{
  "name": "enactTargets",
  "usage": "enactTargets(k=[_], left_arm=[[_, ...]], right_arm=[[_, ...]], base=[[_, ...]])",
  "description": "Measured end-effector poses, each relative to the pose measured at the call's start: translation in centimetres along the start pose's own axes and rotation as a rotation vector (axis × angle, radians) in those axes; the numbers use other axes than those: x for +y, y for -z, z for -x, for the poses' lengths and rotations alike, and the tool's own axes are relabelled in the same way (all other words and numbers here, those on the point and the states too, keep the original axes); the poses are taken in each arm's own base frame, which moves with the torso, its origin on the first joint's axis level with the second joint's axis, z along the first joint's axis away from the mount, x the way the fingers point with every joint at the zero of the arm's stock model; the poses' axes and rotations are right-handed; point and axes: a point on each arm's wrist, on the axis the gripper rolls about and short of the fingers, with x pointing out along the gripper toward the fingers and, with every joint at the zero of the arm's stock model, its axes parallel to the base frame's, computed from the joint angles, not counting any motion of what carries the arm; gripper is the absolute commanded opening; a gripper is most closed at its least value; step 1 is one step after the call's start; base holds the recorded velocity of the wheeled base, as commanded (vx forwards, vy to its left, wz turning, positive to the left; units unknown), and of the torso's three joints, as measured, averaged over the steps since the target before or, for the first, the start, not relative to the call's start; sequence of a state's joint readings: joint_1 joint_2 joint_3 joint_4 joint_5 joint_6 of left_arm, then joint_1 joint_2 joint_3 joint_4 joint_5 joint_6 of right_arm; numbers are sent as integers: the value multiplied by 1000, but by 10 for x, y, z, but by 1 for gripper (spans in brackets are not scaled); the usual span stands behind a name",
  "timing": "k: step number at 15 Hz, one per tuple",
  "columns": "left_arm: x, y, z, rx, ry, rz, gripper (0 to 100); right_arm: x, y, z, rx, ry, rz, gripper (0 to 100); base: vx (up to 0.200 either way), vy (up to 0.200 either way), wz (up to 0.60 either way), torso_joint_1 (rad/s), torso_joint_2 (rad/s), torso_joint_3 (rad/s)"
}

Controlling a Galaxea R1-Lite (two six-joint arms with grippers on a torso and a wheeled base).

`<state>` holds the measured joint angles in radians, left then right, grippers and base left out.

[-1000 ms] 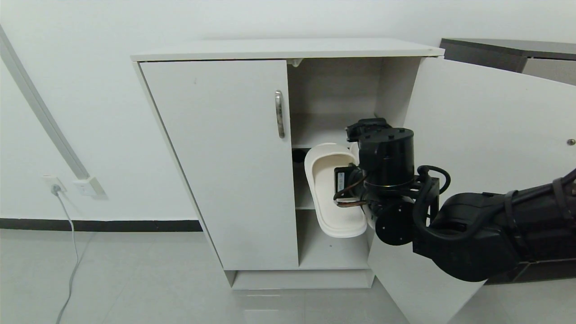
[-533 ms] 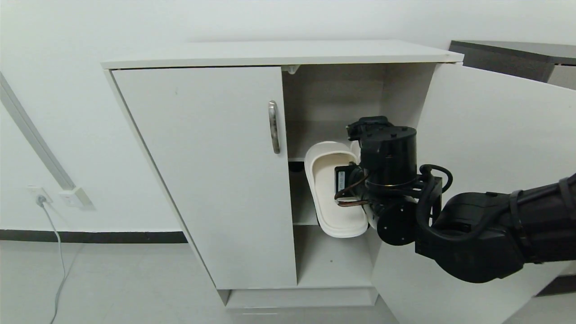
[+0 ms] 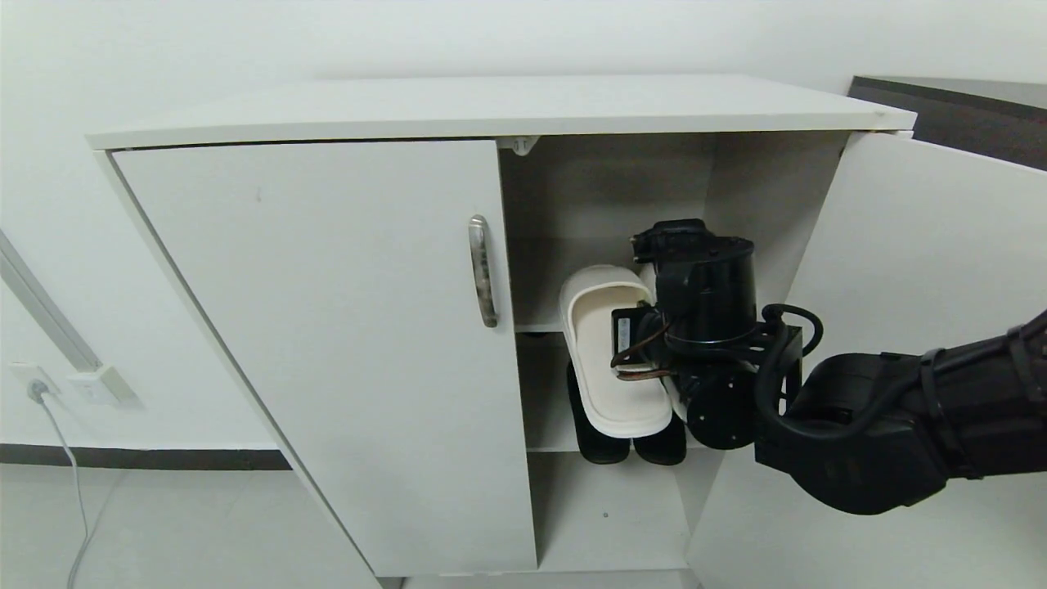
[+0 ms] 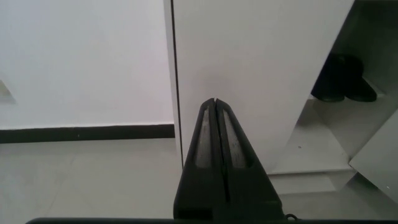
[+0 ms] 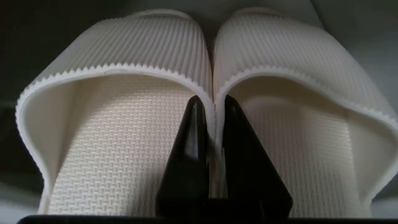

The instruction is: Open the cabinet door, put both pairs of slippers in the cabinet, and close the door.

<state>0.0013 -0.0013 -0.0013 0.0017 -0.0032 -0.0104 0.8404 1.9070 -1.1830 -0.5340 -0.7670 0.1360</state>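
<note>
Black slippers (image 3: 601,438) are already parked on the lower shelf. The white slippers (image 3: 609,360) are held toes-up at the open cabinet (image 3: 491,106) mouth, with their inner walls pinched together by the right gripper (image 5: 211,106). The left gripper (image 4: 214,106) is closed on nothing. Next, the pair probably needs to be eased onto a free shelf and released.

No text, number or sign can be read here. The only printed thing is a small white sticker (image 3: 623,331) with dark marks. It stands on the black wrist housing (image 3: 634,327) of the right arm, just beside the white slippers (image 3: 601,368). The marks on it are too small to tell letters or digits.
</note>
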Motion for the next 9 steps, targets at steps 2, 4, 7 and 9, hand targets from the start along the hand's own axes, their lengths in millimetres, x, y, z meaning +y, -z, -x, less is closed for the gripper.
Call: enactTargets(k=[2,4,7,9], left_arm=[[0,0,0,0,0,0,0],[0,0,0,0,0,0,0],[0,0,0,-1,0,0,0],[0,0,0,-1,-1,0,0]], right_arm=[[1,1,1,-7,-6,-4,0],[0,2,-1,-6,-1,10,0],[1,0,-10,-17,-11,29,0],[-1,-4,-22,-6,-27,36,0]], base=[[0,0,0,0,0,0],[0,0,0,0,0,0],[0,0,0,0,0,0],[0,0,0,0,0,0]])
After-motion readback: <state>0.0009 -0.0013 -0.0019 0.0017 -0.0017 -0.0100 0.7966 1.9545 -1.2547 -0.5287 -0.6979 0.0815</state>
